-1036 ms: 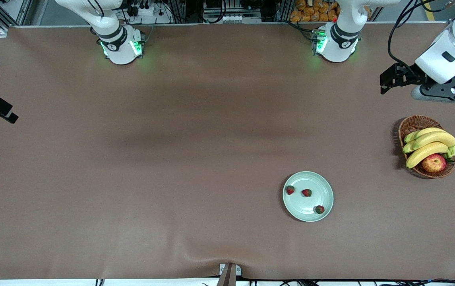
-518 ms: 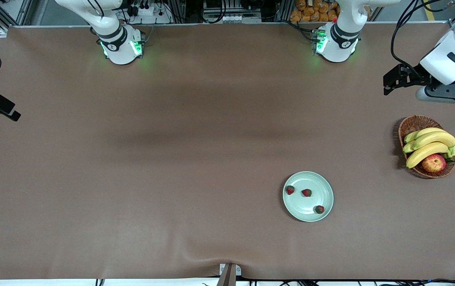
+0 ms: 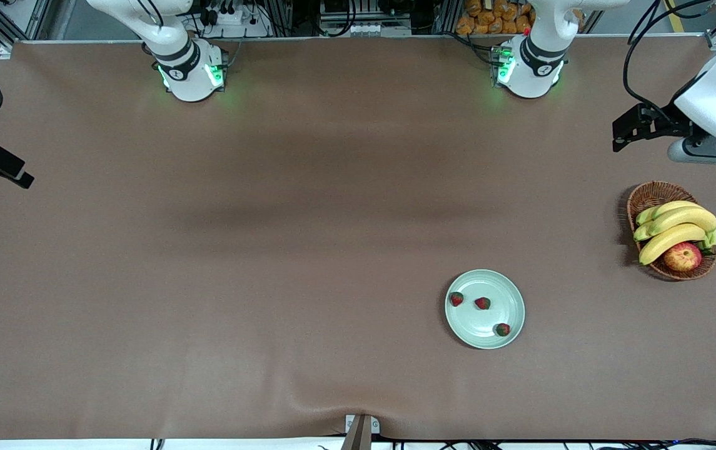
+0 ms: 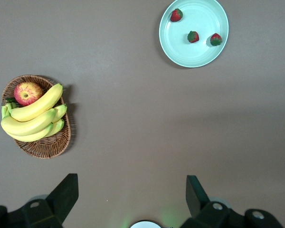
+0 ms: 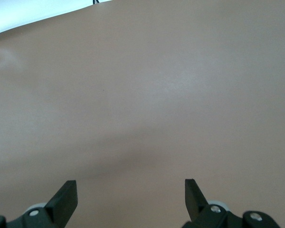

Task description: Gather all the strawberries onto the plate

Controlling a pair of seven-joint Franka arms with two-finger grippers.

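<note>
All three strawberries [image 3: 482, 303] lie in the plate [image 3: 470, 334] near the bench's front edge, nothing left; left hand [image 4: 132, 190] and right hand [image 5: 131, 191] released, empty, over opposite bench ends.

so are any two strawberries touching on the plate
Apart. The front view shows bare plate between all three strawberries.

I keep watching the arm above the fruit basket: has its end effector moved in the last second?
Yes. The left end effector has moved slightly toward the table's end.
</note>
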